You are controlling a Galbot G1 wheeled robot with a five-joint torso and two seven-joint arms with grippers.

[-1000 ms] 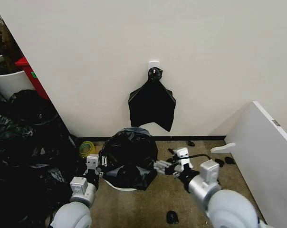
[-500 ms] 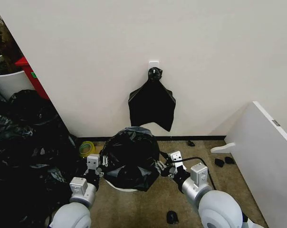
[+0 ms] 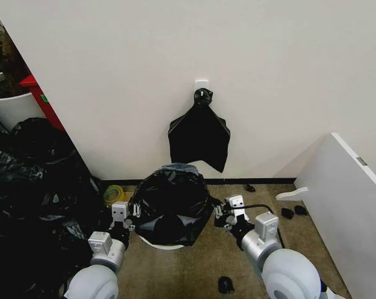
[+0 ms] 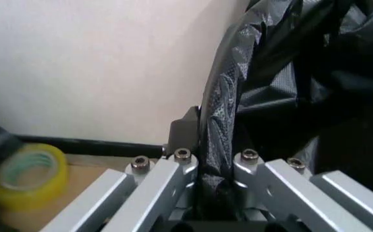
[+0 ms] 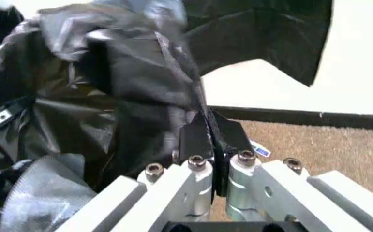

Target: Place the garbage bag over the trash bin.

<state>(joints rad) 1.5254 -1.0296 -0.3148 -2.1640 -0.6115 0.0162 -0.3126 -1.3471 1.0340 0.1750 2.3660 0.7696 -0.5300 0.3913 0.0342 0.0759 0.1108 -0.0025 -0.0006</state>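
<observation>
Head view: low in the centre of the frame the bag (image 3: pixel 170 202) is draped over the bin (image 3: pixel 160 246), of which only a sliver of white shows under the bag's lower edge. The left gripper (image 3: pixel 131 218) sits at the bag's left side, the right gripper (image 3: pixel 218 215) at its right side, each pressed against the plastic.

Left wrist view: the fingers are closed on a fold of bag (image 4: pixel 222 135) running up the middle of the frame; a roll of tape (image 4: pixel 25 176) lies at lower left.

Right wrist view: the fingers (image 5: pixel 196 135) pinch a bag (image 5: pixel 109 82) edge at centre frame.

I judge the step to be stretching the mouth over the rim. The next move calls for both sides drawn down evenly, keeping the thin film from slipping or tearing
</observation>
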